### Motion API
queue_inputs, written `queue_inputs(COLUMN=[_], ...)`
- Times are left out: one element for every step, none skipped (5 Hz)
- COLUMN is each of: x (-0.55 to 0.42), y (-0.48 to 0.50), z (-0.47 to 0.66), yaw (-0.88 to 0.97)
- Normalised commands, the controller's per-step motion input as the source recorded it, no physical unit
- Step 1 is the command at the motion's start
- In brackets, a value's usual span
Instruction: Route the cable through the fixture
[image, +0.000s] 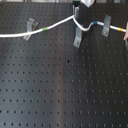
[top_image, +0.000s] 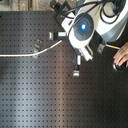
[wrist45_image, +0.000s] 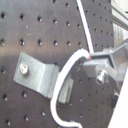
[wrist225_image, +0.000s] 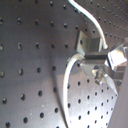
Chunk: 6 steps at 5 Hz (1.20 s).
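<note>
Jaws of the gripper (wrist45_image: 92, 61) are pinched on the one white cable (image: 60, 22) right above the tallest fixture (image: 78, 36), the middle of three grey clips on the black perforated worktop (image: 60, 90) in the first exterior view.

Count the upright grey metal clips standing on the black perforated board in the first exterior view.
3. One upright grey metal clip stands at the first exterior view's left, the tallest near the centre, and another at its right. None seems hidden.
</note>
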Motion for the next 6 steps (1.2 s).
queue_inputs(x=[-0.131,0.002,0.112,0.182,0.182,0.047], y=[0.058,-0.003,-0.086,-0.137,-0.122,-0.004], z=[-0.06,0.17,0.42,0.58,0.58,0.2], yaw=[-0.33,-0.14,-0.05,0.0,0.0,-0.07])
